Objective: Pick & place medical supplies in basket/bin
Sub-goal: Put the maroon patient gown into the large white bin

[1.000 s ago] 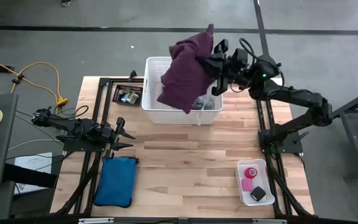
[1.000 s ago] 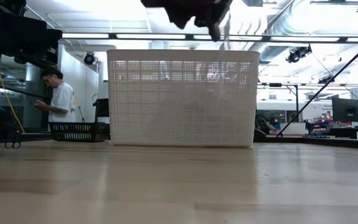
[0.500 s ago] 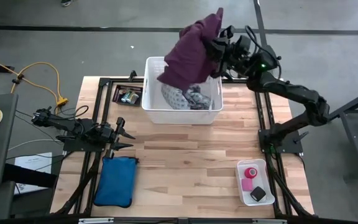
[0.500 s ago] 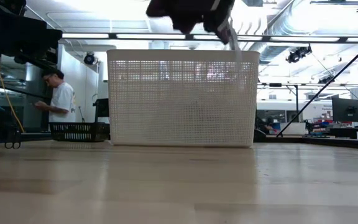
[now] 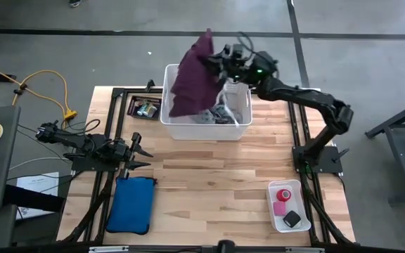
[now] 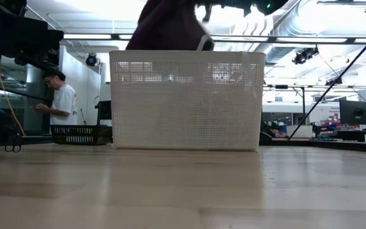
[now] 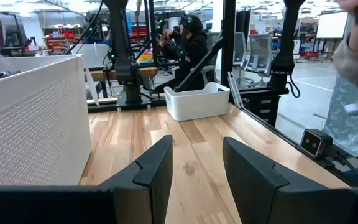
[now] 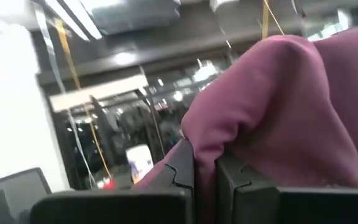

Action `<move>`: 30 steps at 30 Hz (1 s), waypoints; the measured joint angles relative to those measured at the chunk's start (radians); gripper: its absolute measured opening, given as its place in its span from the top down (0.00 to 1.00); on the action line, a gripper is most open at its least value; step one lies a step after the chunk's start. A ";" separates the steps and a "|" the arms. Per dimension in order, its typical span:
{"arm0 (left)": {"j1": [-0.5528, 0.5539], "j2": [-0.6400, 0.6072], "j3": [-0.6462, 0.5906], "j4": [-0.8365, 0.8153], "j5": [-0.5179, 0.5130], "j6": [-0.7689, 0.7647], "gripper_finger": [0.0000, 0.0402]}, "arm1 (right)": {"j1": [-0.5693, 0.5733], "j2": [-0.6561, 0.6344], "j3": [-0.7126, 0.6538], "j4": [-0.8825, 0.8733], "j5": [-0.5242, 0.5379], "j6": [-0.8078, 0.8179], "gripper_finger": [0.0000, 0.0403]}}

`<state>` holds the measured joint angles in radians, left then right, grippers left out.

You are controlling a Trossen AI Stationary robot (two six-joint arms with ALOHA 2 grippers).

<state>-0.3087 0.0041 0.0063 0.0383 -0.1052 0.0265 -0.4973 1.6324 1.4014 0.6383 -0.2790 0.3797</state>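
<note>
A purple cloth (image 5: 190,77) hangs over the left part of the white mesh basket (image 5: 241,116), with my right gripper (image 5: 221,62) shut on its upper part, above the basket's far rim. In the low view the purple cloth (image 6: 168,25) reaches down to the rim of the basket (image 6: 186,102). A grey patterned cloth (image 5: 215,116) lies inside the basket. A pink tape roll (image 5: 283,195) and a small black block (image 5: 292,219) lie in a small white tray (image 5: 273,190) at the near right. My left gripper (image 5: 146,151) waits open at the table's left. My right gripper pinches a bunched fold of the purple cloth (image 8: 229,146) between its two shut fingers (image 8: 182,168). The fingers come from the table's right, roughly level. The cloth drapes over the fingers and hangs slack below them, lifted clear of the table.
A blue pouch (image 5: 132,204) lies at the near left. A black tray (image 5: 145,107) with small items sits left of the basket. Bare wood lies between the basket and the near edge. A person (image 6: 61,105) stands in the room behind.
My right gripper has gone toward the table's left and down over the basket, rolling a little. The purple cloth has swung with it, from the basket's right part to its left part, and its lower end has sunk to the rim.
</note>
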 joint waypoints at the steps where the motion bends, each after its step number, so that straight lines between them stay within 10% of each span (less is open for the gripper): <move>1: 0.000 0.000 0.000 0.000 0.000 0.000 0.66 | 0.000 0.016 0.000 -0.017 0.009 0.015 0.98; 30: 0.000 0.000 0.000 0.000 0.000 0.000 0.66 | -0.034 0.068 0.000 -1.017 0.240 -0.011 0.97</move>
<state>-0.3086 0.0042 0.0063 0.0383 -0.1051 0.0267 -0.5312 1.7000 1.4014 -0.3786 -0.0388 0.3685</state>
